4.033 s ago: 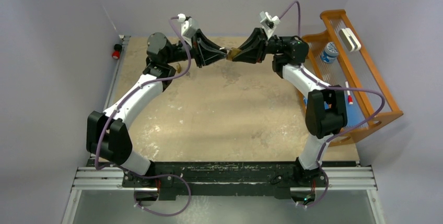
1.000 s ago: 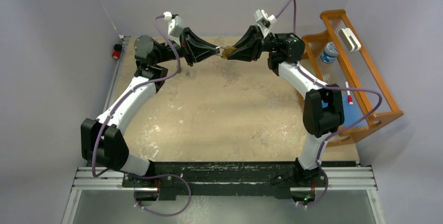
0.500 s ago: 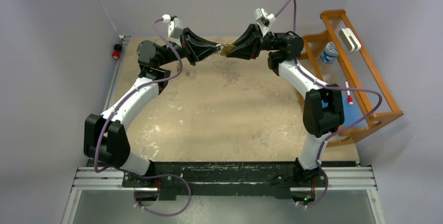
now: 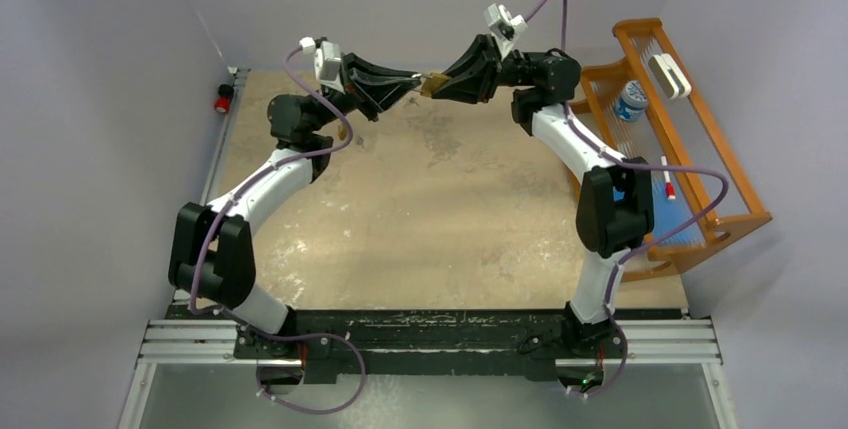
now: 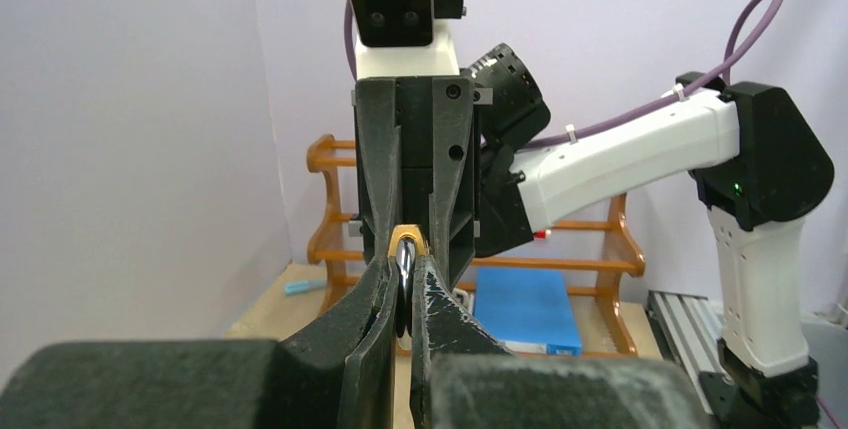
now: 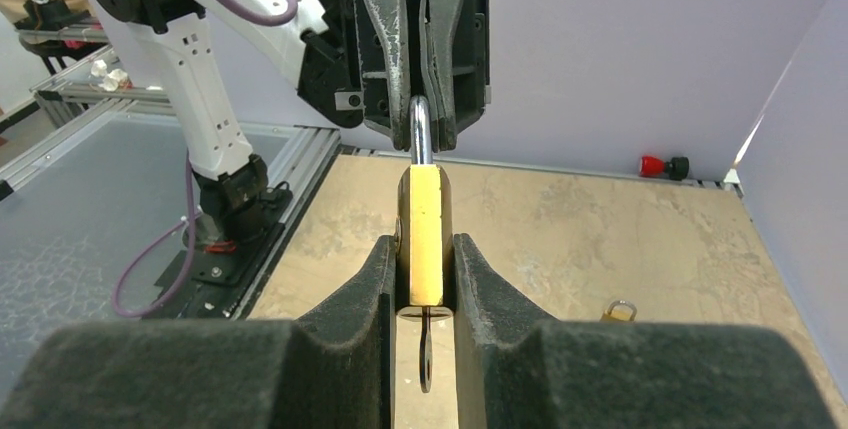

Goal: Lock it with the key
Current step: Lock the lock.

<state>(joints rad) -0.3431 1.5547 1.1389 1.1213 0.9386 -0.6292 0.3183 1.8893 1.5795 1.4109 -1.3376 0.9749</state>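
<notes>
Padlock (image 6: 423, 239) gripped by right fingers (image 6: 362, 321), its shackle (image 6: 421, 134) pinched by left fingers (image 5: 368, 321); rack (image 4: 638, 27) holds a bottle (image 4: 630, 101).

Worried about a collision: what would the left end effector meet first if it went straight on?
Likely the brass padlock body, whose steel shackle it pinches, then the right end effector holding it.

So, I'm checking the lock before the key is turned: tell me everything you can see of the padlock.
The padlock has a slim brass-coloured body and a silvery shackle. It is held in the air over the table, body clamped in the right pincer, shackle pinched by the left pincer. A dark key sticks out of its base.
</notes>
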